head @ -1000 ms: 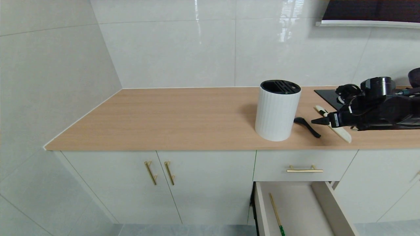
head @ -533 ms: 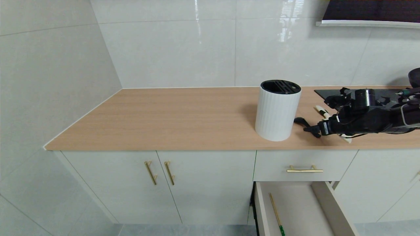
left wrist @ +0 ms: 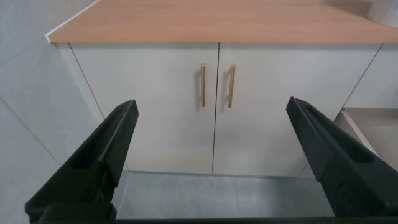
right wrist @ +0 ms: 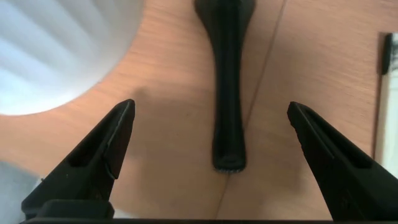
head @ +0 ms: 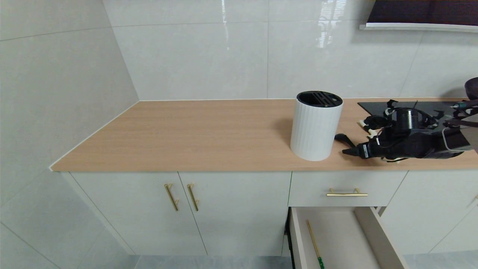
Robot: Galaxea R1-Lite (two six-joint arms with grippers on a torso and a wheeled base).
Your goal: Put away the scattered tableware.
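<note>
A black spoon (head: 342, 138) lies on the wooden counter (head: 209, 134), just right of a white ribbed utensil holder (head: 316, 127) with a slotted black top. My right gripper (head: 354, 151) hangs low over the spoon's handle end. In the right wrist view the spoon (right wrist: 227, 81) lies lengthwise between the open fingers (right wrist: 99, 162), and the right gripper (right wrist: 210, 112) touches nothing. A white-bladed knife (head: 364, 123) lies behind the arm, mostly hidden. My left gripper (left wrist: 211, 109) is open and empty, above counter height, facing the cupboard doors.
A drawer (head: 297, 231) under the counter stands pulled out, with gold chopsticks (head: 313, 243) inside. A black cooktop (head: 369, 106) sits at the counter's right. The cupboard doors (left wrist: 216, 84) carry gold handles. The counter left of the holder is bare wood.
My right gripper has come down and moved left and toward the counter's front edge, from over the white knife to the spoon's handle. The spoon and holder have stayed put.
</note>
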